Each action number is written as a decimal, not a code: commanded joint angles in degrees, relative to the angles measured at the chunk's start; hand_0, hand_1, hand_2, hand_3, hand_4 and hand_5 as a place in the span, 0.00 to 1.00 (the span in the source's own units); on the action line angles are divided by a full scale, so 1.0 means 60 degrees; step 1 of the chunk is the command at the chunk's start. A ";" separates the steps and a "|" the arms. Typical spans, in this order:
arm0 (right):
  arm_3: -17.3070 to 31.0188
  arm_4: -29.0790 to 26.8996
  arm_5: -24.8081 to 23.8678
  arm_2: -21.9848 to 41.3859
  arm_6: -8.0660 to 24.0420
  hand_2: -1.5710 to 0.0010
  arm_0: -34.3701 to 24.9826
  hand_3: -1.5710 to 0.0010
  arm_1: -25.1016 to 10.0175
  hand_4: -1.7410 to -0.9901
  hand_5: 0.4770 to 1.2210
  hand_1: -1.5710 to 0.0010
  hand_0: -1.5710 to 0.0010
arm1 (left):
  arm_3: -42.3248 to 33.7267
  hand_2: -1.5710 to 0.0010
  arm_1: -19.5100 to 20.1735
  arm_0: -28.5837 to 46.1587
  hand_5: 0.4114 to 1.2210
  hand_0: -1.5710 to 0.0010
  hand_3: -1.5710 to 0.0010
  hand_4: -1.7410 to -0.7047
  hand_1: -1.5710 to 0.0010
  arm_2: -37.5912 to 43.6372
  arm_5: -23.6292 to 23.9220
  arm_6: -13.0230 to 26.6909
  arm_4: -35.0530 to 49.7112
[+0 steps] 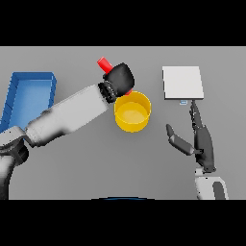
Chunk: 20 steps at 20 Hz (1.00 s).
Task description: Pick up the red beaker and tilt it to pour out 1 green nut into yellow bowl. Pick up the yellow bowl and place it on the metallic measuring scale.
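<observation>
The left hand (119, 77) is clenched around the red beaker (104, 63), holding it just beyond the far rim of the yellow bowl (132, 111). The hand's dark bulk overlaps that far rim in the head view. Only a short red stub of the beaker shows, sticking out to the far left of the fist, with a sliver of red at the hand's near edge by the bowl. Its long axis therefore looks to slant from far left down toward the bowl, which suggests a tilt for pouring, though which end is the mouth cannot be told. No green nut is visible in the bowl or in the air. The left arm reaches in from the lower left, stretched across the desk (96, 158).

The right hand (202, 141) rests well to the right of the bowl, released, fingers straight and pointing far toward the metallic measuring scale (182, 82). It is the nearer hand to the scale, so it seems better placed to carry the bowl across. A blue tray (30, 79) sits at the far left.
</observation>
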 commanded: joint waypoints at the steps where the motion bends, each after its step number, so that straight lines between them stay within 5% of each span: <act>1: -0.0054 0.0089 -0.0044 0.0050 -0.0032 1.00 0.0009 1.00 0.0014 0.62 0.17 1.00 1.00 | 0.0178 0.00 -0.0032 -0.0120 1.00 0.00 0.01 0.00 0.00 -0.0141 0.0060 -0.0148 -0.0071; 11: -0.0007 0.0311 -0.0158 0.0054 -0.0201 1.00 0.0077 1.00 -0.0086 0.71 0.15 1.00 1.00 | 0.1249 0.00 -0.0516 -0.1314 1.00 0.00 0.00 0.01 0.00 -0.1840 -0.0106 -0.1007 -0.0838; 19: -0.0056 0.0626 -0.0368 0.0167 -0.0086 1.00 -0.0035 1.00 -0.0018 0.72 0.15 1.00 1.00 | 0.1608 0.00 0.0053 -0.2742 1.00 0.00 0.05 0.01 0.00 -0.1855 0.0360 -0.1683 -0.0521; 20: 0.0044 0.0591 -0.0359 0.0131 -0.0112 1.00 -0.0118 1.00 -0.0032 0.72 0.15 1.00 1.00 | 0.1787 0.11 0.0144 -0.3006 1.00 0.00 0.04 0.06 0.00 -0.1691 0.0418 -0.1607 -0.0399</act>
